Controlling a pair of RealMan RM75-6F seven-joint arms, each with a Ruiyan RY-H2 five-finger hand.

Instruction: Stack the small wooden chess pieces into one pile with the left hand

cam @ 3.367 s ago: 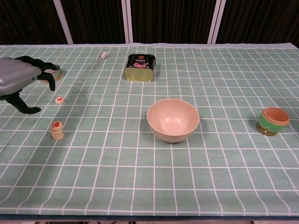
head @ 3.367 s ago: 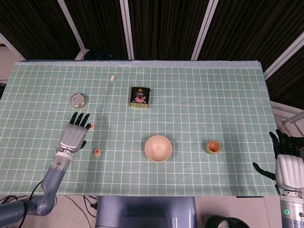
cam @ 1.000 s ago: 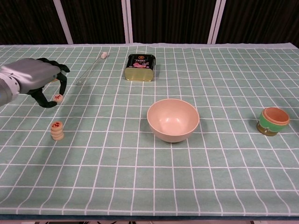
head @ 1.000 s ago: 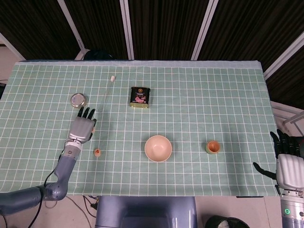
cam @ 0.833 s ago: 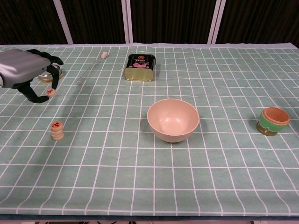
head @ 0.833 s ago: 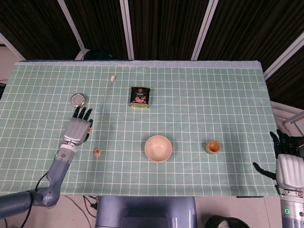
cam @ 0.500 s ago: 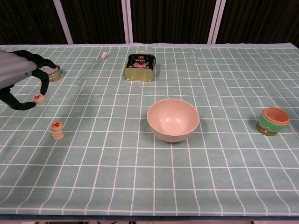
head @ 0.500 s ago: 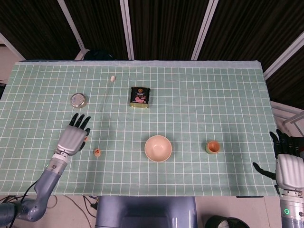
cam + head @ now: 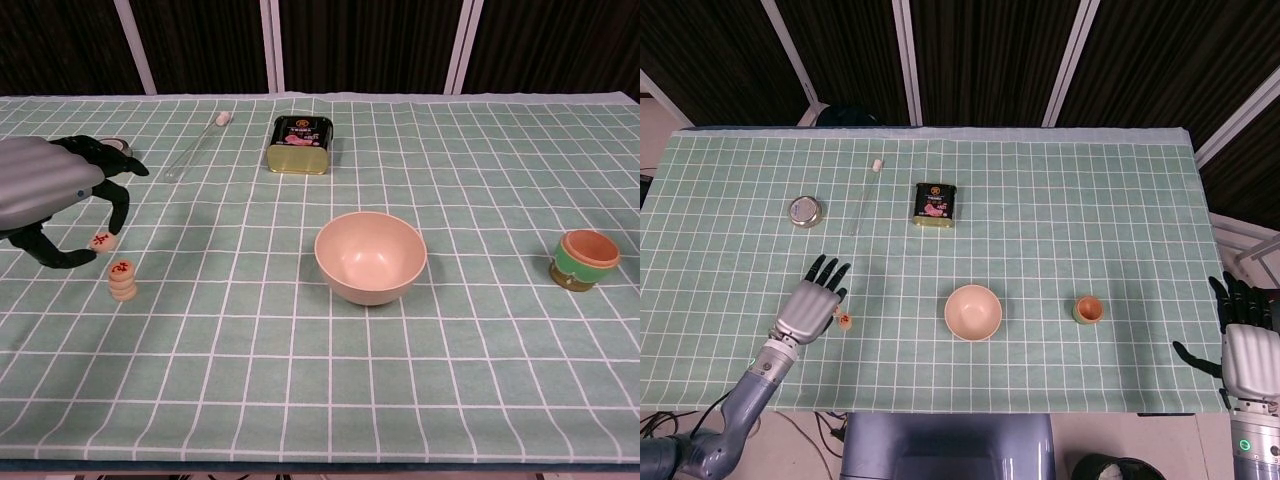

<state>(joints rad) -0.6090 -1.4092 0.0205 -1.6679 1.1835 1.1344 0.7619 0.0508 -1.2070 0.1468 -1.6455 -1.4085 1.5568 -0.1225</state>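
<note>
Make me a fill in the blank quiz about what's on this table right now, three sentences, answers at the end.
1. The left hand pinches a small round wooden ______ piece with a red mark.
2. That piece hangs just above and to the ______ of the short pile of pieces.
3. The empty beige bowl stands between that pile and the small green and ______ cup.

Missing words: chess; left; orange
</note>
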